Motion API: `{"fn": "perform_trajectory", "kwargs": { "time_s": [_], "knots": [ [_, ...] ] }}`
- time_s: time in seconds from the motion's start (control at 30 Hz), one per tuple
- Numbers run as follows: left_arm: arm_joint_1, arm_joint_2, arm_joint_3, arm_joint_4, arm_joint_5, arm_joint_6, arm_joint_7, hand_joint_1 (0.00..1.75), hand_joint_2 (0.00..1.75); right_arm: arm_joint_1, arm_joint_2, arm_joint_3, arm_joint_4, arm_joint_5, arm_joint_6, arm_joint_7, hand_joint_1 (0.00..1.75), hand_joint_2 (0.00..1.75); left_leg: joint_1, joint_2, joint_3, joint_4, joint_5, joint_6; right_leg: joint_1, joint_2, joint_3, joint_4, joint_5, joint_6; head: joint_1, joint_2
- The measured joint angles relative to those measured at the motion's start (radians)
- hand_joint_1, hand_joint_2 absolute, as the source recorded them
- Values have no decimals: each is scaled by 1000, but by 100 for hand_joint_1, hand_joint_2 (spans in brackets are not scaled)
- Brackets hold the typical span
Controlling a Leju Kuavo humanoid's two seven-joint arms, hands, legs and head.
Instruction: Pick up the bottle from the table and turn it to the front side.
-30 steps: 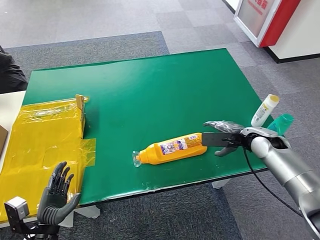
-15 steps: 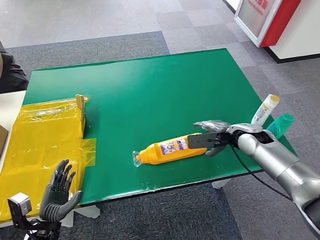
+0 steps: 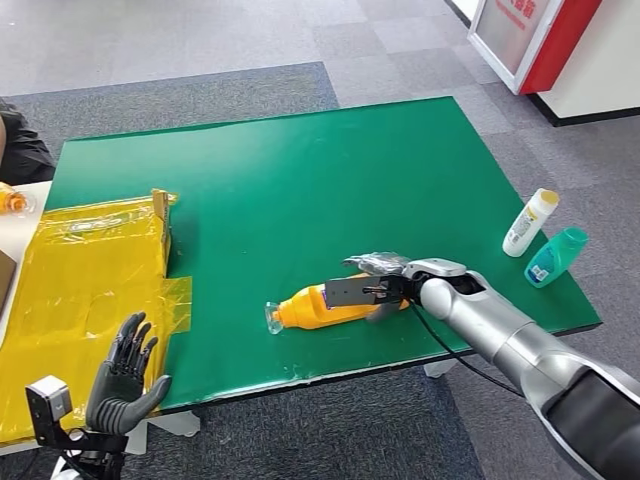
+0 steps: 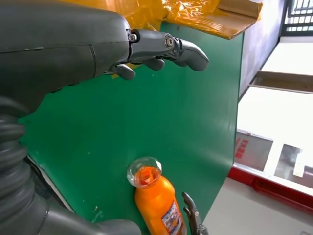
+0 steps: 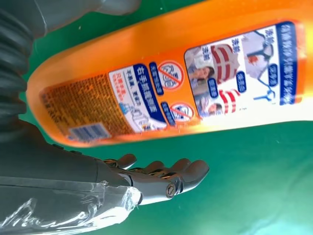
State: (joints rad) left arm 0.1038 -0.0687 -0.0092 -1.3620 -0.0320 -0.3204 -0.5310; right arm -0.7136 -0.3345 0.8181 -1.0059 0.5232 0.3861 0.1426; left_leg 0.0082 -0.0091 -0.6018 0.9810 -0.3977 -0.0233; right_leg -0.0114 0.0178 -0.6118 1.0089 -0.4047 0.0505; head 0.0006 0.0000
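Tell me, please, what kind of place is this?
Probably an office or a lab set up for robot tests: grey carpet tiles, a green table with household bottles, and a red and white sign at the side.

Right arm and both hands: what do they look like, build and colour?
Right arm: silver metal tube segments, rounded wrist joint, darker sleeve near the shoulder, a thin black cable hanging beneath. Right hand: dark grey fingers, clear film on top. Left hand: dark grey, grey ribbed wrist cover.
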Motion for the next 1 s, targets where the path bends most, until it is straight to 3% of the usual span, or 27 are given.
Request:
{"fn": "perform_trajectory", "kwargs": {
  "time_s": [1.0],
  "knots": [
    [-2,16,-5,28,0,10,-9,0,175,2,3,-30,97,2,-33,-20,0,175,0,0,0,0,0,0,0,0,0,0,0,0,0,0]
  ]
}}
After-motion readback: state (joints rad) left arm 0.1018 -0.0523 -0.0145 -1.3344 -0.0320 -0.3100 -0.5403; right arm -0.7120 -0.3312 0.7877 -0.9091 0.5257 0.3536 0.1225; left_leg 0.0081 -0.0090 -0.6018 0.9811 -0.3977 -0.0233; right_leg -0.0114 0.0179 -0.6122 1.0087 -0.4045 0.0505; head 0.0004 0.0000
